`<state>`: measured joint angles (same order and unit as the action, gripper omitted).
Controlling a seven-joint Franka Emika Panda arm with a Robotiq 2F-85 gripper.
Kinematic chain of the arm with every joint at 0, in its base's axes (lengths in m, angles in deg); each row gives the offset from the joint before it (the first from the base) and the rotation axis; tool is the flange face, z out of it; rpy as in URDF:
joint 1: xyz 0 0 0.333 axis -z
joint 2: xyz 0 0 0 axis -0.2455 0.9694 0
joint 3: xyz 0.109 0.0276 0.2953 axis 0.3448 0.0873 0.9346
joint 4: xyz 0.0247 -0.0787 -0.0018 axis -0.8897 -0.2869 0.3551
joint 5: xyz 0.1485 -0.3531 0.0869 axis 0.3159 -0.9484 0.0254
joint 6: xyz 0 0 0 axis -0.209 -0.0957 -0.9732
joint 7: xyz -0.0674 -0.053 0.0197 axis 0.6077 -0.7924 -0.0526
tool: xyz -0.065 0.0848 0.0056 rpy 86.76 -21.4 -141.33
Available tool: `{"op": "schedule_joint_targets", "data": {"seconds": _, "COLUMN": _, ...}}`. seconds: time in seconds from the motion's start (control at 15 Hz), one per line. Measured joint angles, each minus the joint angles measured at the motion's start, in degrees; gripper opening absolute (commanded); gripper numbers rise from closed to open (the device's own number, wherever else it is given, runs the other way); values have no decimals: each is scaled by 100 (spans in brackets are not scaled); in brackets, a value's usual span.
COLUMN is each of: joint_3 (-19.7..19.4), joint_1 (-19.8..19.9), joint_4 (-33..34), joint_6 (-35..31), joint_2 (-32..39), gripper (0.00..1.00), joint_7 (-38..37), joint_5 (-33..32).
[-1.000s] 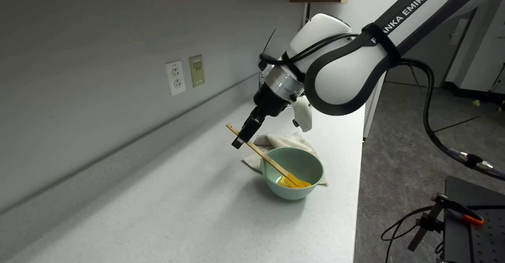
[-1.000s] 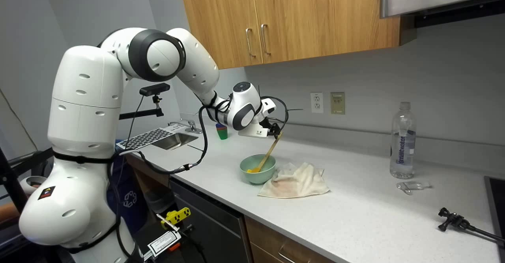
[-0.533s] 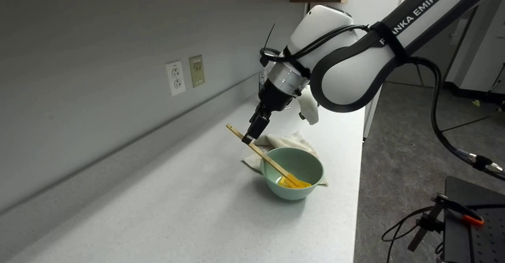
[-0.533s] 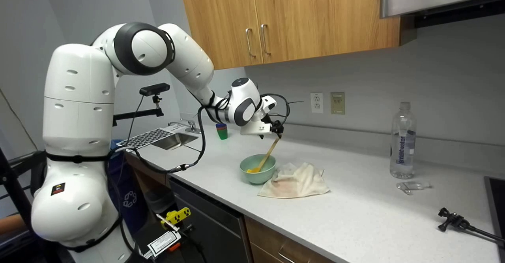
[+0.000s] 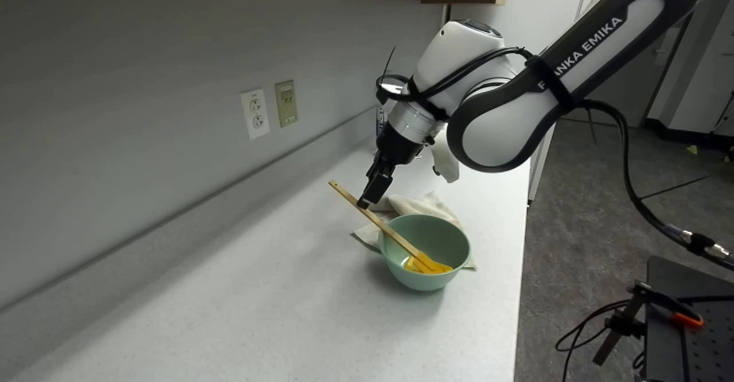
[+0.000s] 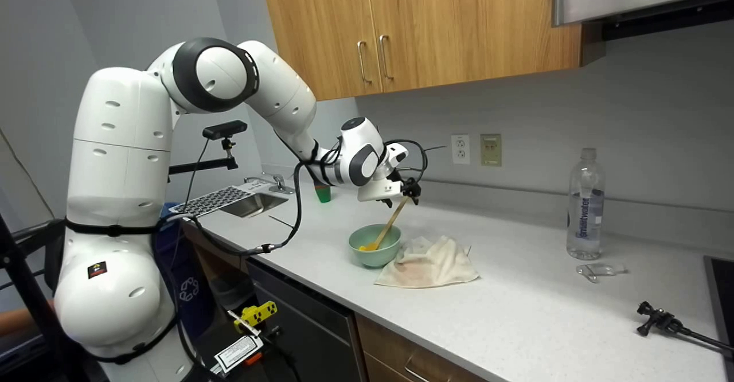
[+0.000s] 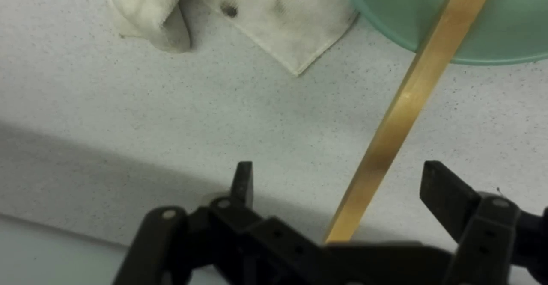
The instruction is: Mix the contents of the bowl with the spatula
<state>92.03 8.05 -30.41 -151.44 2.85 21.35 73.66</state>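
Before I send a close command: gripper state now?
Gripper: open, holding nothing; in the wrist view the spatula handle shows between its parted jaws, with a gap on each side.

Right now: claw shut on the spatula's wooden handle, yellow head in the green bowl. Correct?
Not quite: the claw is open; the wrist view shows its fingers apart, the wooden handle seen between them. The yellow head is in the green bowl, as an exterior view shows.

I see bowl (image 6: pixel 375 259) on counter (image 6: pixel 516 313), spatula (image 5: pixel 390 230) in bowl leaning toward wall (image 6: pixel 539 118); in wrist view, spatula lies between fingers of my gripper (image 7: pixel 337 171). In exterior view, left to right: sink (image 6: pixel 256 204), bowl, cloth (image 6: pixel 427 268) just beside bowl, then, well apart and nearer wall, bottle (image 6: pixel 585 215).
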Motion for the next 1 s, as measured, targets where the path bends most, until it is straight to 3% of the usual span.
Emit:
{"op": "schedule_joint_targets", "data": {"seconds": 0.27, "joint_3": -13, "joint_1": -127, "joint_4": 180, "joint_6": 0, "joint_2": 167, "gripper": 100, "joint_7": -53, "joint_5": 0}}
{"op": "schedule_joint_targets", "data": {"seconds": 0.33, "joint_3": -15, "joint_1": -138, "joint_4": 216, "joint_6": 0, "joint_2": 209, "gripper": 96, "joint_7": -74, "joint_5": 0}}
{"op": "schedule_joint_targets", "data": {"seconds": 0.47, "joint_3": -23, "joint_1": -140, "joint_4": 277, "joint_6": 0, "joint_2": 292, "gripper": 75, "joint_7": -102, "joint_5": 0}}
{"op": "schedule_joint_targets", "data": {"seconds": 1.0, "joint_3": -101, "joint_1": -140, "joint_4": 378, "joint_6": -4, "joint_2": 527, "gripper": 14, "joint_7": -173, "joint_5": 0}}
